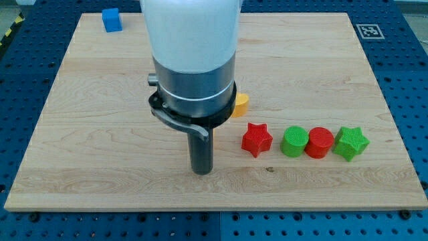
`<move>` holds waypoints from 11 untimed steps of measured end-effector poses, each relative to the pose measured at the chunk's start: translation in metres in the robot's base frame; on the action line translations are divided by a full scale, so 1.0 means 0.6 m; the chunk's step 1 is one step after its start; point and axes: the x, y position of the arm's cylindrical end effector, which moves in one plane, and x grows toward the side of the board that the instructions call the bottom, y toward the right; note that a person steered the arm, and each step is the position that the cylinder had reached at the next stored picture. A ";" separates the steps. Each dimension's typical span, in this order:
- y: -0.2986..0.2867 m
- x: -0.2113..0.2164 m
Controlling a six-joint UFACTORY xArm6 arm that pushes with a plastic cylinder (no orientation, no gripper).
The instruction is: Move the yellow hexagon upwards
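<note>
The yellow hexagon (pixel 241 104) lies near the middle of the wooden board (pixel 80 120); only its right edge shows, the rest is hidden behind the arm's dark finger. My tip (pixel 202 171) rests on the board just below the hexagon, close against it. The tip is left of the red star (pixel 257 139).
A row at the view's lower right holds the red star, a green cylinder (pixel 294 142), a red cylinder (pixel 319 142) and a green star (pixel 350 142). A blue cube (pixel 112 20) sits at the board's top left. A marker tag (pixel 367 31) is at the top right corner.
</note>
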 end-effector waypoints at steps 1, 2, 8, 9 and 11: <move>0.000 -0.030; 0.000 -0.054; 0.038 -0.297; 0.099 -0.300; 0.125 -0.372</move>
